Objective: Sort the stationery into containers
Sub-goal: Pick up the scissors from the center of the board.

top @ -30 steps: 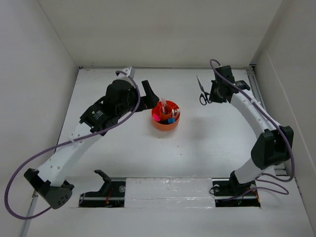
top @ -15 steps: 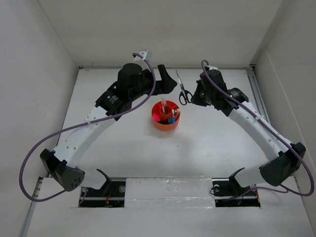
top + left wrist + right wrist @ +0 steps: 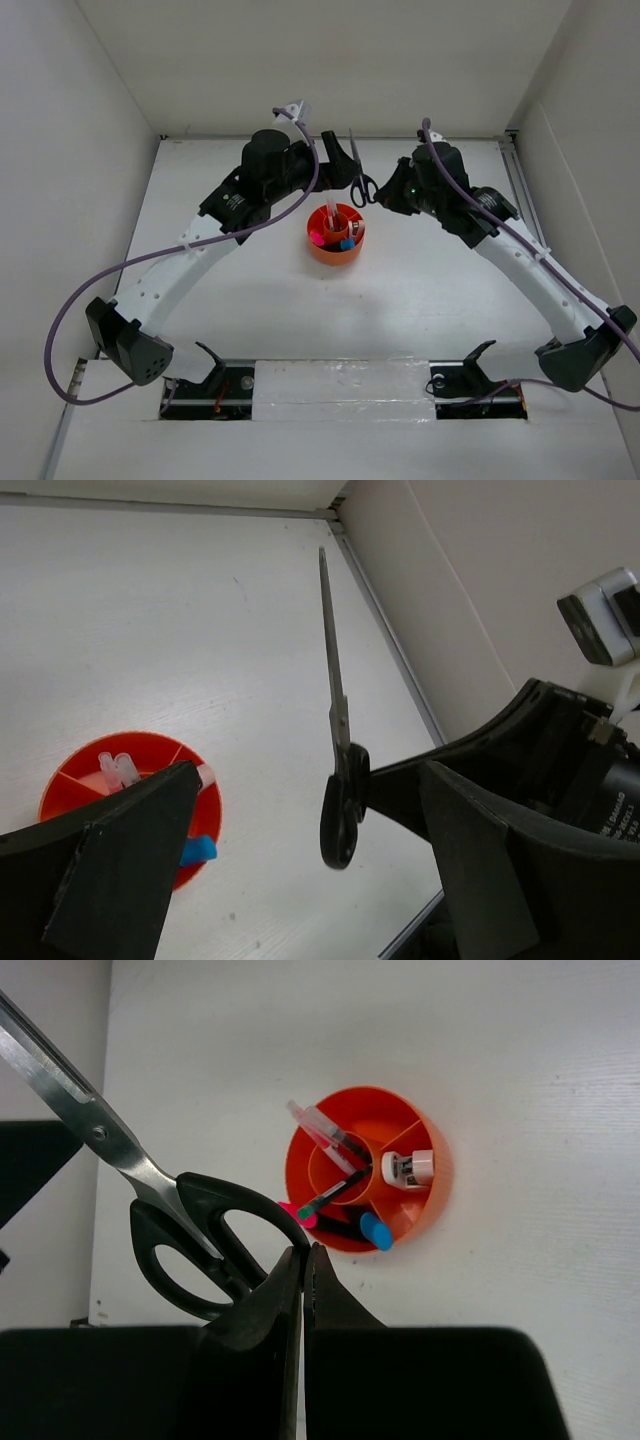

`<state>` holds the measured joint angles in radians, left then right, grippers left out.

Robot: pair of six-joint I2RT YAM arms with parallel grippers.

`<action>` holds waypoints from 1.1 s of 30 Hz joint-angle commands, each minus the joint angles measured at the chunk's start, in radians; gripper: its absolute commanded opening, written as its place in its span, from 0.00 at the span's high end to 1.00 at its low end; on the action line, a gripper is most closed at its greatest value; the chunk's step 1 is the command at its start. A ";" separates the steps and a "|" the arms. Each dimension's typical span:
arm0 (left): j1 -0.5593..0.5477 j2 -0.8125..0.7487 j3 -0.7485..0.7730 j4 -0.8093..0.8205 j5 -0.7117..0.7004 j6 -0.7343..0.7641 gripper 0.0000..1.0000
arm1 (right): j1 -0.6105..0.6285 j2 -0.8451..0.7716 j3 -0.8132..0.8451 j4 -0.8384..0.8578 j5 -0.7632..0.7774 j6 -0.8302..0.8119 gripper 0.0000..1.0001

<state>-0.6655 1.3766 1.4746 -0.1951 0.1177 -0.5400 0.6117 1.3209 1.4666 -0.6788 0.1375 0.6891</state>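
My right gripper is shut on the loop of the black-handled scissors and holds them in the air, blades pointing up and away. In the top view the scissors hang just behind the orange organiser, between both grippers. My left gripper is open, and the scissors show between its fingers without touching them. The organiser holds a pink pen, a thin black pen, blue-capped and pink-capped markers and a pink-white piece.
The organiser sits mid-table, below and left of the left gripper. White walls close the table at the back and both sides. The right arm's finger reaches across the left wrist view to the scissors' handle.
My right arm has carried the scissors leftward from the back right to just behind the organiser. My left arm has swung up and right, bringing its open gripper next to the scissors.
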 commanded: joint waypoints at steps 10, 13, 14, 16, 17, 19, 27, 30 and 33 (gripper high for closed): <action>0.006 0.024 0.075 0.088 -0.036 -0.002 0.32 | 0.068 -0.008 0.069 0.074 -0.007 0.009 1.00; 0.006 0.024 0.066 0.097 -0.026 -0.002 0.38 | 0.068 -0.008 0.069 0.074 -0.016 -0.002 1.00; 0.006 0.024 0.052 0.109 -0.026 -0.011 0.44 | 0.068 -0.008 0.069 0.084 -0.016 -0.002 1.00; 0.006 0.015 0.052 0.109 -0.015 -0.011 0.44 | 0.068 -0.008 0.069 0.084 -0.035 -0.011 1.00; 0.006 0.015 0.052 0.118 -0.004 -0.021 0.49 | 0.068 -0.017 0.069 0.096 -0.035 -0.011 1.00; 0.006 0.015 0.052 0.118 0.007 -0.021 0.54 | 0.068 -0.017 0.069 0.096 -0.035 -0.011 1.00; 0.006 0.015 0.033 0.138 0.036 -0.031 0.88 | 0.077 -0.028 0.069 0.124 -0.088 -0.022 1.00; 0.006 0.015 0.033 0.138 0.036 -0.040 1.00 | 0.077 -0.028 0.069 0.137 -0.088 -0.031 1.00; 0.006 0.015 0.033 0.138 0.036 -0.028 1.00 | 0.077 -0.028 0.054 0.137 -0.101 -0.043 1.00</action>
<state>-0.6651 1.4055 1.5059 -0.1043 0.1360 -0.5762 0.6765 1.3224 1.4860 -0.6193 0.0704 0.6708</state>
